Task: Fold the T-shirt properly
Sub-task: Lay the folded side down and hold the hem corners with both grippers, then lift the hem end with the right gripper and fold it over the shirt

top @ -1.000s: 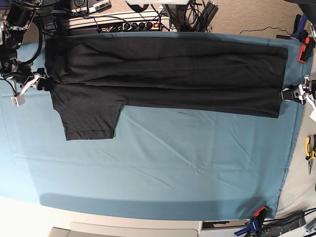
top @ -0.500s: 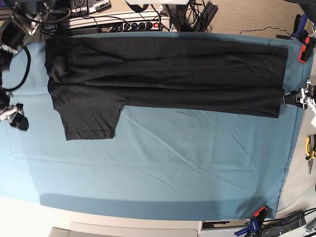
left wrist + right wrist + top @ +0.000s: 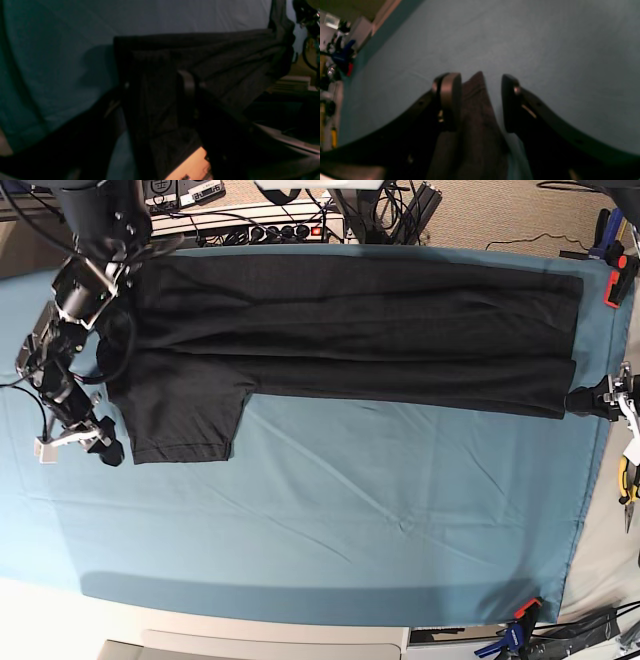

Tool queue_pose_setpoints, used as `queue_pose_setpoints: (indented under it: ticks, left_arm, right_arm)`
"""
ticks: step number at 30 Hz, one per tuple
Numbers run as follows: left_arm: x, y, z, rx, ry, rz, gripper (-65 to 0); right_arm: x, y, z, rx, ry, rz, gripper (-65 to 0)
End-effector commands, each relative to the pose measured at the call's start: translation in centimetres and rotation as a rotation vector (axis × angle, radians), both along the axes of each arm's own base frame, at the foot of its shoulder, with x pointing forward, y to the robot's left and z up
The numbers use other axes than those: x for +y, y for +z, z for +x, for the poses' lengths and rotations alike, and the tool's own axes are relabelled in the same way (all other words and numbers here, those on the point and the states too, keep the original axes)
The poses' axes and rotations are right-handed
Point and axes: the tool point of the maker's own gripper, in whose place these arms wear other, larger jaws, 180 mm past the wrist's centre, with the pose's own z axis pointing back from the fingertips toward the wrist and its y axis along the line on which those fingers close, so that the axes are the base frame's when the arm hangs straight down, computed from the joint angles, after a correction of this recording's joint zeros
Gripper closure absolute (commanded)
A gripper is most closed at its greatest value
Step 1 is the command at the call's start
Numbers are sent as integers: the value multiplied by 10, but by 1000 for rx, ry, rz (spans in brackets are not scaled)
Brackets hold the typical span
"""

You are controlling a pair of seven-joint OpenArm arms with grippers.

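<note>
T-shirt [image 3: 340,330] spread lengthwise across teal-covered desk [image 3: 350,520], sleeve [image 3: 185,415] unfolded. Hem beneath part-open left hand [image 3: 590,400]; sleeve corner straddled by parted right hand [image 3: 100,448]. Next: sleeve gripped, folded inward.

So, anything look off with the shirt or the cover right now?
Only one thing: the T-shirt lies folded into a long band, but one short sleeve still sticks out below it toward the near side. Otherwise the teal cover shows only light wrinkles, with nothing spilled or torn.
</note>
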Motion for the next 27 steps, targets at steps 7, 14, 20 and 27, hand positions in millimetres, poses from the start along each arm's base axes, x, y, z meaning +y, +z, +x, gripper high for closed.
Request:
queue_pose_setpoints:
  ticks: [7, 14, 20, 27]
  left_arm:
    - [9, 18, 10, -58, 10, 12, -256]
    - [7, 17, 11, -57, 8, 6, -256]
    - [7, 17, 11, -57, 8, 6, -256]
    - [7, 17, 11, -58, 8, 6, -256]
  right_arm:
    - [13, 7, 27, -31, 5, 116, -262]
    - [34, -19, 15, 73, 69, 114, -262]
    - [34, -24, 11, 85, 69, 112, -251]
    - [34, -28, 7, 99, 72, 114, 0]
